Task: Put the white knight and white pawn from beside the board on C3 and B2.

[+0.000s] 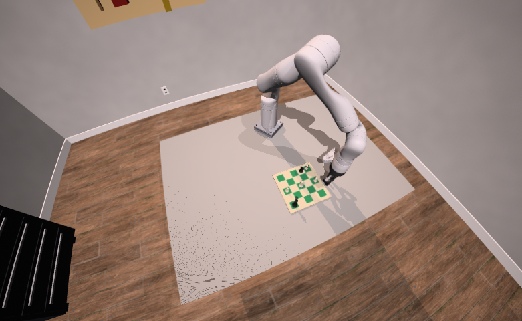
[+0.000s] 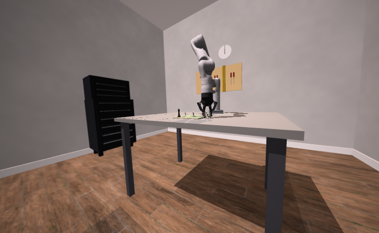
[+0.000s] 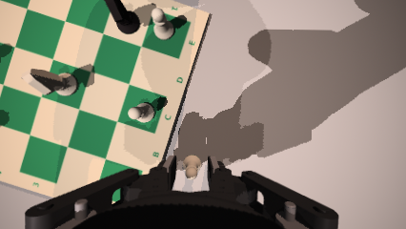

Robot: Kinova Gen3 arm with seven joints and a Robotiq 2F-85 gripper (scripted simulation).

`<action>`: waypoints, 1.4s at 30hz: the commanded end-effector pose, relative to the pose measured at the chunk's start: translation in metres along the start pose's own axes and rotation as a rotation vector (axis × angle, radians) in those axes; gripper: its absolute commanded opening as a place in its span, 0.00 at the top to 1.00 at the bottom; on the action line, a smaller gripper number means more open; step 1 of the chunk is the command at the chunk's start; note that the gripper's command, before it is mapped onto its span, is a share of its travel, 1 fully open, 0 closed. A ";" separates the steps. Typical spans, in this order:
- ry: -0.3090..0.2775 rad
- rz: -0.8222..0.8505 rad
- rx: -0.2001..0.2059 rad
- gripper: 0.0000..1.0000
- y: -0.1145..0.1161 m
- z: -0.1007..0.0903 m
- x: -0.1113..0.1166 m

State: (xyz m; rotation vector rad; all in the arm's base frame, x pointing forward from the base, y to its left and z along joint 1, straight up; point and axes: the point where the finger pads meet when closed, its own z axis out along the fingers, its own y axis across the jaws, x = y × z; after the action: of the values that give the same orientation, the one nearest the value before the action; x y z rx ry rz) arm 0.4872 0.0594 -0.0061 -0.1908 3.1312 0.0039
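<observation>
The green and cream chessboard [image 1: 301, 188] lies on the table and also shows in the wrist view [image 3: 91, 81]. The white pawn [image 3: 192, 166] stands upright on the table just off the board's lettered edge, near the letter B. My gripper [image 3: 192, 165] is low over it, with one finger on each side and a small gap between each finger and the pawn. The gripper is partly open and also shows in the top and exterior views [image 1: 327, 182] [image 2: 207, 115]. A small white shape shows behind my wrist; it is part of me, not the knight.
On the board stand a white pawn [image 3: 140, 113] in row C by the edge, a tall white piece [image 3: 57, 82] further in, another white pawn [image 3: 161, 24] and a black piece [image 3: 125, 19] next to it. A further black piece [image 1: 295, 202] stands at the board's near corner.
</observation>
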 end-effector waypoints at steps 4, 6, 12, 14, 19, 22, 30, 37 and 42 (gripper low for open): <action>-0.002 0.000 0.000 1.00 0.000 -0.001 -0.001; -0.002 0.000 0.000 1.00 0.000 -0.001 -0.001; -0.002 0.000 0.000 1.00 0.000 -0.001 -0.001; -0.002 0.000 0.000 1.00 0.000 -0.001 -0.001; -0.002 0.000 0.000 1.00 0.000 -0.001 -0.001; -0.002 0.000 0.000 1.00 0.000 -0.001 -0.001; -0.002 0.000 0.000 1.00 0.000 -0.001 -0.001; -0.002 0.000 0.000 1.00 0.000 -0.003 -0.001; -0.002 0.000 0.000 1.00 0.000 -0.017 -0.001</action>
State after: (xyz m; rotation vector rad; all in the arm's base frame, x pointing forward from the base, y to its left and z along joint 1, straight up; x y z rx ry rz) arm 0.4837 0.0608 0.0030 -0.1960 3.1415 0.0058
